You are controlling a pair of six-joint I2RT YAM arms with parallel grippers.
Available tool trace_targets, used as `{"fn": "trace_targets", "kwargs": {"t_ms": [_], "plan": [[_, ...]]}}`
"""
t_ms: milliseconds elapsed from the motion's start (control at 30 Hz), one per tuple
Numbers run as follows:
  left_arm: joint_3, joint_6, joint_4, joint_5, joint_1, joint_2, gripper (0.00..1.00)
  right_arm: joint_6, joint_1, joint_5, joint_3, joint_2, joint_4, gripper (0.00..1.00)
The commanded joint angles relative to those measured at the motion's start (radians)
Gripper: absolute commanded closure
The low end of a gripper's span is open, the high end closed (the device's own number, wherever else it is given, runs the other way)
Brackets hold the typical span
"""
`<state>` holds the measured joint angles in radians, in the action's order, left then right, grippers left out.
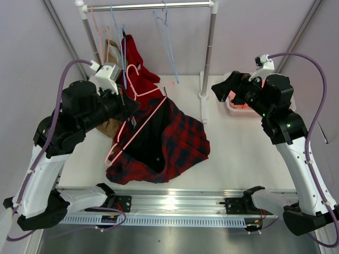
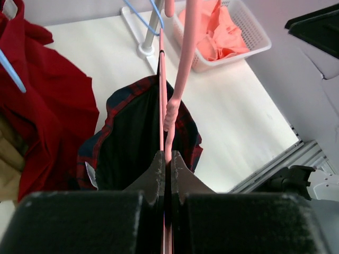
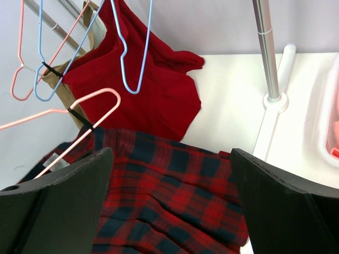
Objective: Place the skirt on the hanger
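Note:
The red and navy plaid skirt (image 1: pixel 175 140) lies bunched on the table, its black lining (image 1: pixel 151 135) facing up; it also shows in the left wrist view (image 2: pixel 127 137) and the right wrist view (image 3: pixel 169 196). The pink hanger (image 1: pixel 139 114) slants over the skirt's left side, one corner caught at the waistband. My left gripper (image 1: pixel 123 100) is shut on the hanger's wire (image 2: pixel 163 106), with the fingertips (image 2: pixel 158 164) closed around it. My right gripper (image 1: pixel 221 89) is open and empty, raised above the table right of the skirt; its fingers (image 3: pixel 63 190) frame the plaid cloth.
A plain red garment (image 1: pixel 135 61) and a tan one hang at the rack's left. Light-blue hangers (image 1: pixel 167 37) and a pink one hang on the rail (image 1: pixel 148 6). The rack post (image 1: pixel 209 53) stands behind the skirt. A white basket (image 1: pixel 238 106) with salmon cloth sits at the right.

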<state>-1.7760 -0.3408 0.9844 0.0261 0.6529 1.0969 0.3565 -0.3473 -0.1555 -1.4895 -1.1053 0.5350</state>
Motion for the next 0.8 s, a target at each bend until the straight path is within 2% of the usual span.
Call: {"fn": "trace_targets", "kwargs": {"t_ms": [0,133,267,567,700,767], "plan": [[-0.069,-0.032,-0.010,0.029,-0.007,0.004,1.00,-0.022,0.008,-0.022,-0.041,-0.005,0.003,0.01],[-0.103,-0.052,-0.012,0.064,-0.007,0.020,1.00,-0.024,0.011,-0.029,-0.031,-0.011,0.003,0.00],[-0.149,-0.081,-0.018,0.158,-0.007,0.064,1.00,-0.021,0.013,-0.045,-0.043,-0.027,0.005,0.01],[-0.411,-0.099,-0.001,0.251,-0.006,0.282,1.00,-0.028,0.011,-0.070,-0.089,-0.068,0.031,0.01],[-0.584,-0.109,0.010,0.349,-0.009,0.406,1.00,-0.039,0.014,-0.072,-0.106,-0.080,0.048,0.01],[-0.621,-0.104,0.013,0.370,-0.007,0.437,1.00,-0.045,0.014,-0.070,-0.115,-0.093,0.057,0.01]]}}
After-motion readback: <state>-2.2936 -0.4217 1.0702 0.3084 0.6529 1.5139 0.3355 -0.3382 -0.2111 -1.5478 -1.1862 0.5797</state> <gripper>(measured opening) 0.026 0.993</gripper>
